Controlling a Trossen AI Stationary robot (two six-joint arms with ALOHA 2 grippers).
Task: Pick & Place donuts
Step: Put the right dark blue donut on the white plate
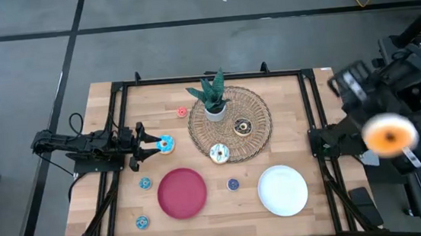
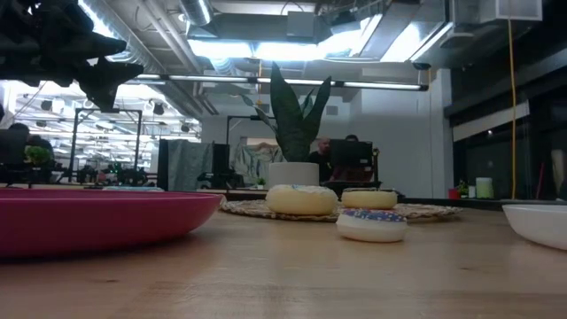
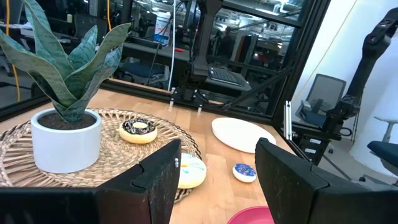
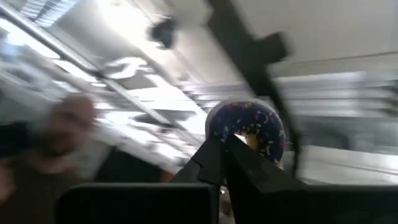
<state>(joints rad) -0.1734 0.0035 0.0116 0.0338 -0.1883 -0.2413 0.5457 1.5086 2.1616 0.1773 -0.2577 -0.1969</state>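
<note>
My right gripper (image 4: pixel 225 149) is raised beyond the table's right edge and shut on a donut (image 4: pixel 247 127) with dark blue sprinkled icing; in the high view that donut is an orange blur (image 1: pixel 388 134). My left gripper (image 1: pixel 152 145) is open at the table's left, and a light-blue donut (image 1: pixel 166 144) lies just past its fingertips. A white donut (image 1: pixel 219 154) with blue stripes rests on the rim of a woven mat (image 1: pixel 261 133). A chocolate donut (image 1: pixel 243 127) sits on the mat. Small rings lie on the wood: red (image 1: pixel 182 111), blue (image 1: pixel 147 183), teal (image 1: pixel 142 222), blue (image 1: pixel 233 184). My right gripper pinches the donut by its ring wall (image 4: pixel 231 138) beside the hole, between the two fingers. The donut is lifted clear, well off the table, and stands up past the fingertips. Blur hides the rest of the hold.
A potted plant (image 1: pixel 213 99) stands on the mat's far part. A red plate (image 1: pixel 182 193) and a white plate (image 1: pixel 282 190) lie toward the near edge. A black frame (image 1: pixel 122 110) runs around the table. Equipment and a laptop stand to the right of the table.
</note>
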